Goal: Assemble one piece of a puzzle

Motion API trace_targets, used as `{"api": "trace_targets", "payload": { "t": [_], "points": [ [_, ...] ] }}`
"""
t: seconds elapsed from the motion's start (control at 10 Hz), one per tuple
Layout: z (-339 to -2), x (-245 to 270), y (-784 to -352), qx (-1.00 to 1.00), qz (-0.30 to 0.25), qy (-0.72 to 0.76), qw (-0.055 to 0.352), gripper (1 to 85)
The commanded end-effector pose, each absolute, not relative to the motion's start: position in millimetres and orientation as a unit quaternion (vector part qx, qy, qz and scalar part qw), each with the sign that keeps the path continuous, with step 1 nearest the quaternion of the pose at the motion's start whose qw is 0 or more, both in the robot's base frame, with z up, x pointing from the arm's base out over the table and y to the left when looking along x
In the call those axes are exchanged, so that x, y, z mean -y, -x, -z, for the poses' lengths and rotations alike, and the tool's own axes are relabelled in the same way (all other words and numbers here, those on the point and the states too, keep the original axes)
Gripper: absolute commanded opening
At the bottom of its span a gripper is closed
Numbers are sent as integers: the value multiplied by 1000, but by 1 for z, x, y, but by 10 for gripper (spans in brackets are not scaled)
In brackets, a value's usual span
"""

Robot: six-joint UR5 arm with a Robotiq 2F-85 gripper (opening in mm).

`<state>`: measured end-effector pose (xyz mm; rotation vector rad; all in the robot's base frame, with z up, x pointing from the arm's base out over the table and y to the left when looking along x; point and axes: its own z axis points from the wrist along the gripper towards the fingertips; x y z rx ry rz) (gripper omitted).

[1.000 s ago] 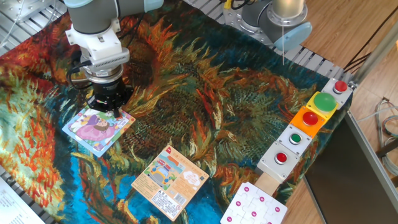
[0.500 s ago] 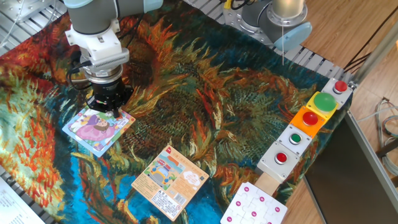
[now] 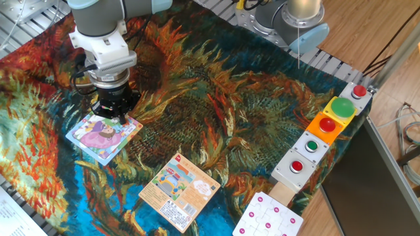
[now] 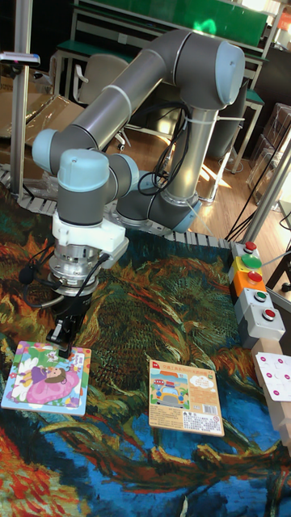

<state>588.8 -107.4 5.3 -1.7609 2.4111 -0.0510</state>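
Observation:
The puzzle point(image 3: 98, 137) lies flat on the painted cloth at the left, a square with a pink-purple figure and a light-blue rim; it also shows in the tall fixed view point(image 4: 40, 380). My gripper point(image 3: 120, 118) points straight down at the puzzle's far right corner, its dark fingertips point(image 4: 65, 347) touching or just above that corner. The fingers stand close together, and whether anything sits between them is too small to tell. I cannot make out the piece as a separate thing; it is hidden at or under the fingertips.
An orange printed card point(image 3: 178, 191) lies right of the puzzle toward the front. A white board with pink dots point(image 3: 268, 217) sits at the front right edge. A row of button boxes point(image 3: 326, 124) lines the right side. A second arm's base point(image 3: 289, 23) stands at the back.

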Motion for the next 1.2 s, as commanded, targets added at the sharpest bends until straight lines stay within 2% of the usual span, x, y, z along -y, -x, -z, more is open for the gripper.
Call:
{"api": "trace_targets", "payload": {
  "t": [0.0, 1.1],
  "points": [
    [-8, 108, -588, -807, 14, 585, 81, 13],
    [-8, 113, -590, -806, 12, 586, 80, 13]
  ]
}}
